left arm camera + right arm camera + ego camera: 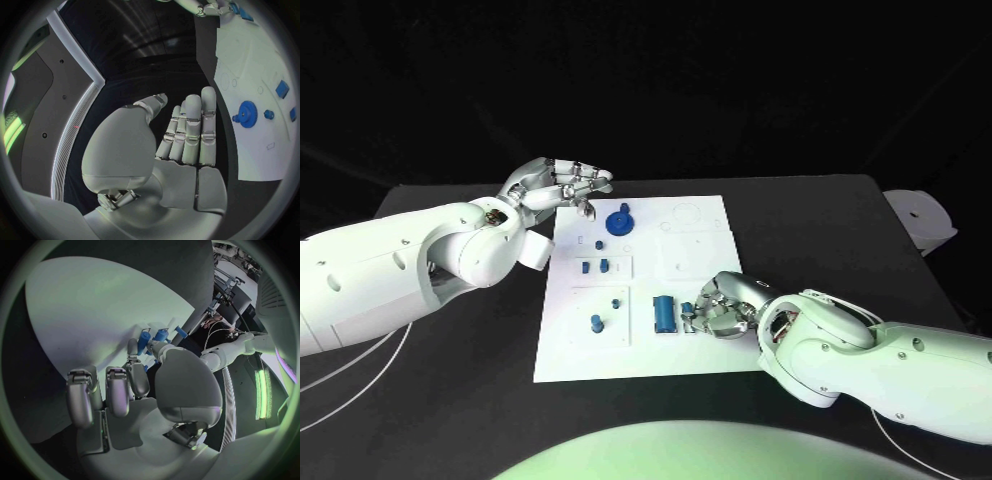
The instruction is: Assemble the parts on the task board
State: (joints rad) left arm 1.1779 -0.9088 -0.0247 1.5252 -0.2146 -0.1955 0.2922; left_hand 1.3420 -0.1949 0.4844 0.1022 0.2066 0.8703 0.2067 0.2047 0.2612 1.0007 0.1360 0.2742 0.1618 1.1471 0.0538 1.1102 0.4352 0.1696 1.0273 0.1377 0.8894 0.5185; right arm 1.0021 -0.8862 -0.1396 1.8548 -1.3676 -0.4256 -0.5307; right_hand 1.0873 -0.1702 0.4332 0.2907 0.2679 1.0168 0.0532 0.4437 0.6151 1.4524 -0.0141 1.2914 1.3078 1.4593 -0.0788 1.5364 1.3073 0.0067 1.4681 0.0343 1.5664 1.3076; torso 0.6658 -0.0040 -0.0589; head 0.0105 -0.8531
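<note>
Right robot hand (721,305) grasping blue cylinder (665,312) on task board (689,262); left robot hand (560,186) released

A black tabletop (473,390) is seen from above, matte and dark, with its far edge running straight across the upper part of the head view. Behind that edge, black cloth (733,90) is hung as a backdrop, and soft folds can be made out in it. Thin pale cables (358,385) are laid across the tabletop near its left edge. In the left wrist view, a dark grey wall panel (44,105) is bordered by a bright white strip of light (78,120), and a green glow (12,132) is seen beside it. A similar green light strip (259,395) is visible in the right wrist view.
</note>
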